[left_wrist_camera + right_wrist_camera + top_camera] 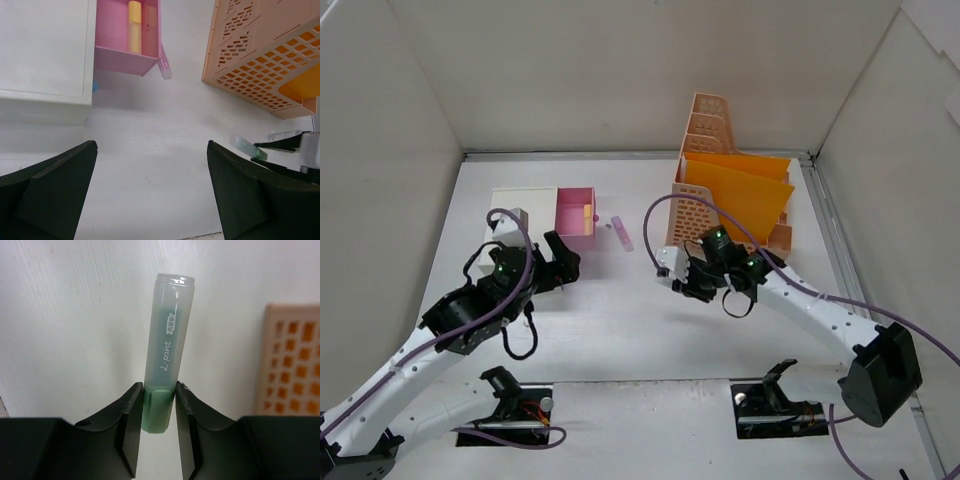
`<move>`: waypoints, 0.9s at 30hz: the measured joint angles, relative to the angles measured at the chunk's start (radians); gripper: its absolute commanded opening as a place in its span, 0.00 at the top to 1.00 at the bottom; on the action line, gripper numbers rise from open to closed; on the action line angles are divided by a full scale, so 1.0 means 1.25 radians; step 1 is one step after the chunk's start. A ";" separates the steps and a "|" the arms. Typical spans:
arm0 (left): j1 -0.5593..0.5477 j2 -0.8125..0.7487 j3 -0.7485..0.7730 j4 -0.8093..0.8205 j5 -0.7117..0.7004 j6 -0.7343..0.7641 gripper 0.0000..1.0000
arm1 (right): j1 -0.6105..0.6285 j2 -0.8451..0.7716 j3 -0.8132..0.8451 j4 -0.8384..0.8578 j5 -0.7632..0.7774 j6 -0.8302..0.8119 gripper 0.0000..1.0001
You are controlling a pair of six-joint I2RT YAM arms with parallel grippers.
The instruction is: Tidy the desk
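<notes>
The right gripper point(159, 390) is clenching a pale green translucent plastic highlighter point(167, 340) over the middle of the wide matte white bench point(620, 330), probably next carrying it to the open pink plastic drawer point(573, 212) at ten o'clock, while the left gripper point(151, 150) is hanging released.

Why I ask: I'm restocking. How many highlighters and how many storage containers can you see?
Highlighters: 5 (green highlighter in the right gripper, lilac highlighter on the desk, yellow highlighter in the pink drawer, clear highlighter by the peach file rack, blue highlighter partly hidden by the white drawer unit)
Storage containers: 2 (white drawer unit, peach file rack)
Total: 7
</notes>
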 measured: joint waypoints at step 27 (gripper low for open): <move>-0.155 -0.105 -0.028 -0.001 -0.150 -0.045 0.16 | 0.173 0.776 0.996 0.090 0.094 0.580 1.00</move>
